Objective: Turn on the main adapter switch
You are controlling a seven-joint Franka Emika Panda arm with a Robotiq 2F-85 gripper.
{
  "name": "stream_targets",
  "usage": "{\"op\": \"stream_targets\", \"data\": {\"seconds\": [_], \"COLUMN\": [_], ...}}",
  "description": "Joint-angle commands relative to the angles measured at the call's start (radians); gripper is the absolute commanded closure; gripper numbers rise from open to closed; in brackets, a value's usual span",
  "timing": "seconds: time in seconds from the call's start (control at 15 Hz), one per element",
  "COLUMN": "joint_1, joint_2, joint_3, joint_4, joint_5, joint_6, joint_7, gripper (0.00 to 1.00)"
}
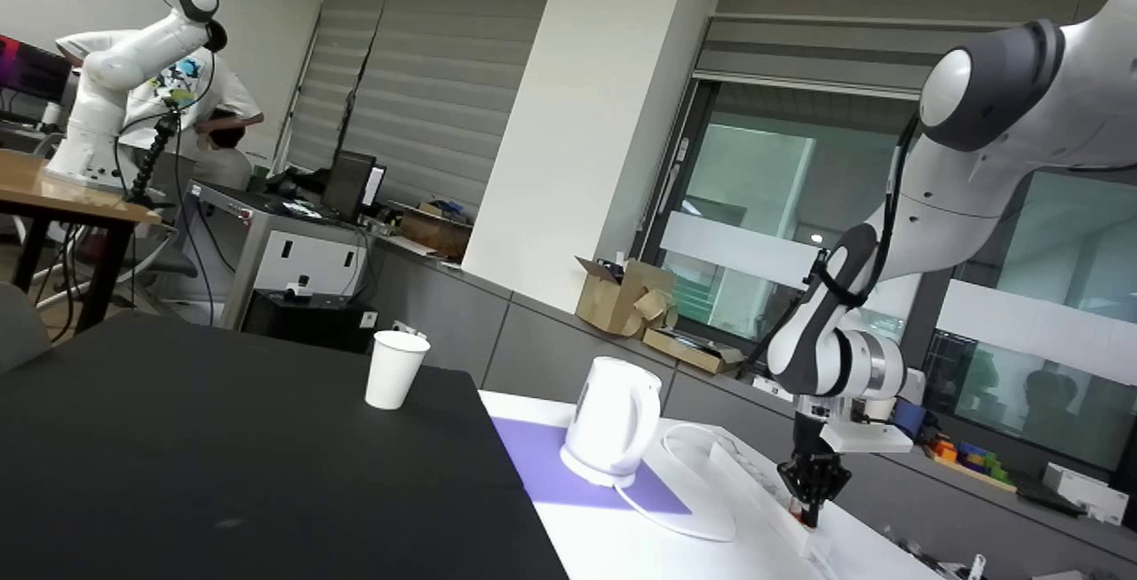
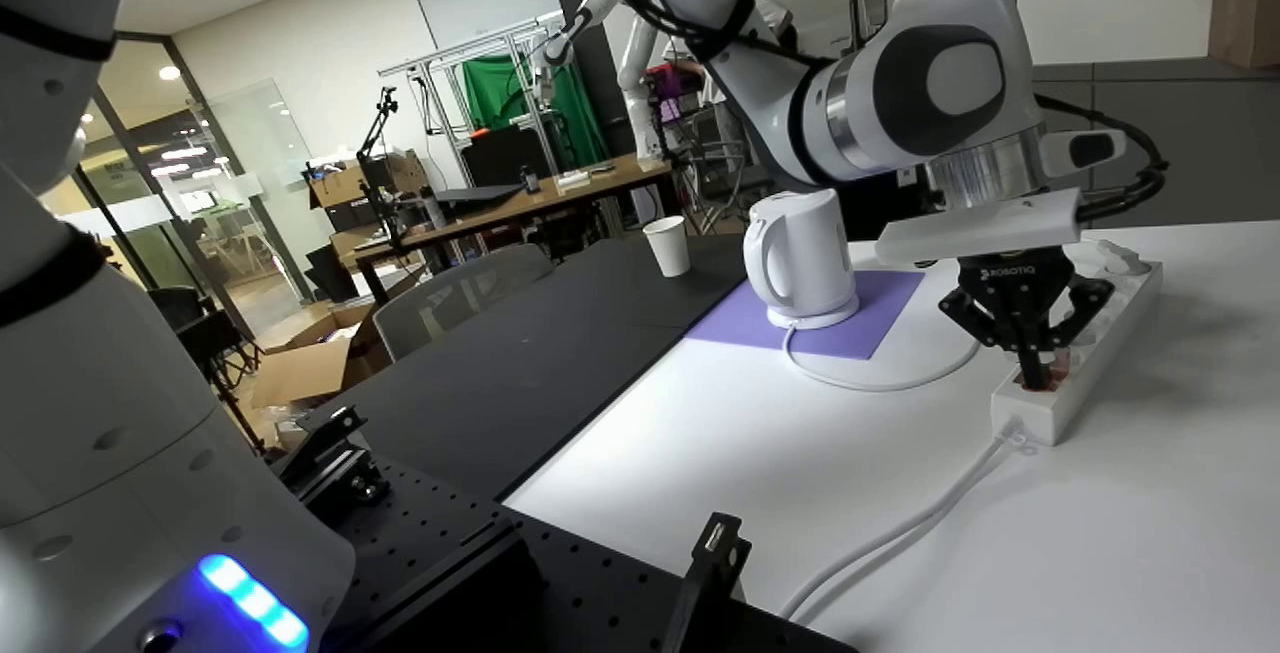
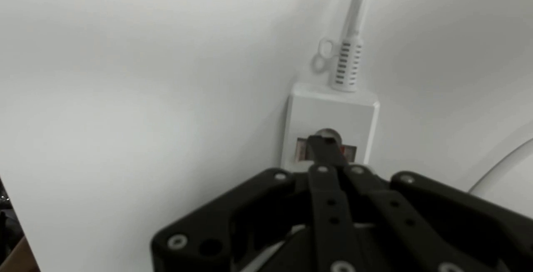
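The main adapter is a long white strip with several sockets; it lies on the white table in both exterior views (image 1: pixel 755 493) (image 2: pixel 1095 373). Its cord end shows in the wrist view (image 3: pixel 333 111). A reddish switch (image 3: pixel 349 153) sits in a slot near the cord end, beside a round recess. The switch also shows in an exterior view (image 2: pixel 1059 365). My gripper (image 3: pixel 322 140) is shut and empty, pointing down over the switch; it also shows in both exterior views (image 1: pixel 808 518) (image 2: pixel 1035 378). The fingertips hide the switch's middle, so its position and the exact contact are unclear.
A white jug (image 2: pixel 805 253) stands on a purple mat (image 2: pixel 885 303), with its cord running toward the adapter. A white paper cup (image 1: pixel 395 371) stands on the black table (image 1: pixel 222 438). The adapter's own cord (image 2: pixel 900 533) runs across the white table toward the robot base.
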Motion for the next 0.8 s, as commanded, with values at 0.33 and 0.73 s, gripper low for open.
{"op": "stream_targets", "data": {"seconds": [0.33, 0.73], "joint_1": [-0.058, -0.168], "joint_2": [0.057, 0.126], "joint_3": [0.004, 0.034], "joint_4": [0.066, 0.196], "joint_5": [0.020, 0.101], "joint_6": [-0.026, -0.208], "joint_7": [-0.017, -0.052], "gripper": [1.00, 1.00]}}
